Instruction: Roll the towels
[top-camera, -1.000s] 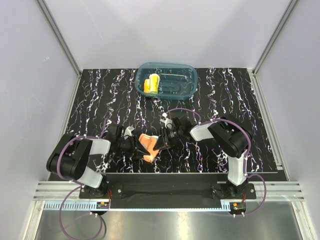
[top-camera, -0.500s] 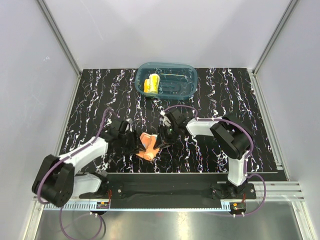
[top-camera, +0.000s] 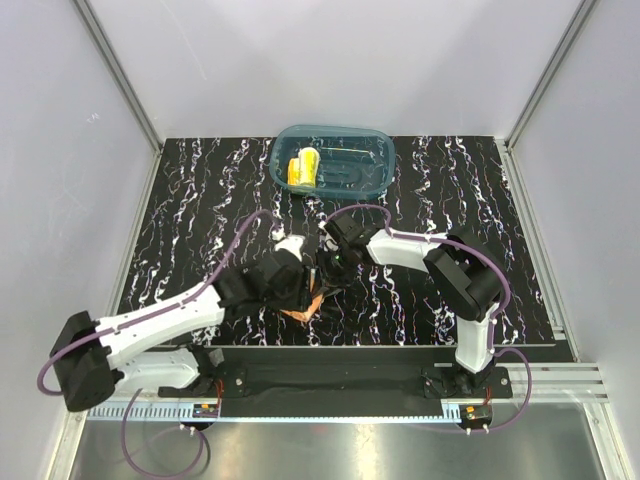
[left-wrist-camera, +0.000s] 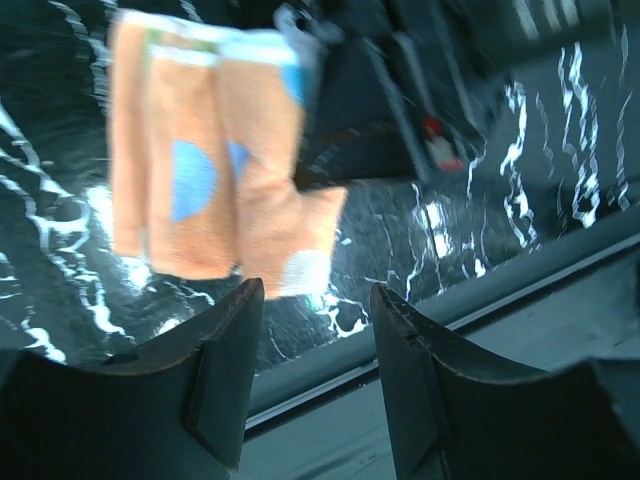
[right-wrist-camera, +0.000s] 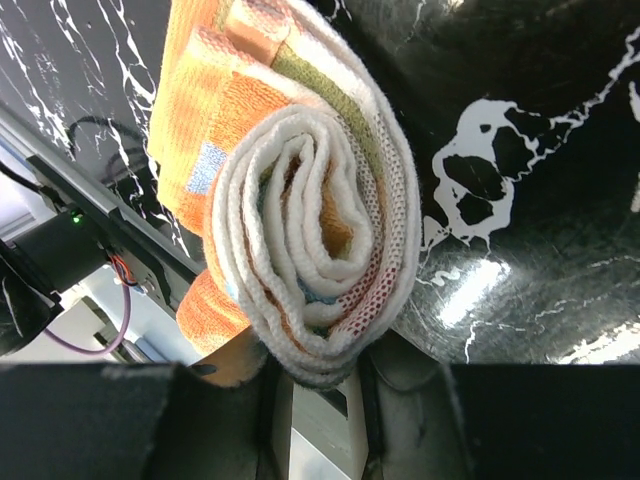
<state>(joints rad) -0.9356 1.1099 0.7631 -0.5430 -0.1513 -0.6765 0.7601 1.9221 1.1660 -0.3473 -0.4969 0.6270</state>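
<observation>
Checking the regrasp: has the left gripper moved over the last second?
Yes: the left gripper moved mainly upward, ending below the teal tub's left end.

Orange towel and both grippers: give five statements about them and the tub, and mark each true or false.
1. The right gripper is clamped on the orange towel. True.
2. The left gripper holds the orange towel. False: its jaws stand open with nothing between them, and the towel is ahead of them.
3. The yellow towel lies inside the teal tub. True.
4. The orange towel is spread out flat. False: it is wound into a roll, and the right wrist view shows the spiral end-on.
5. The teal tub stands at the near edge of the table, by the arm bases. False: it stands at the far edge.
</observation>
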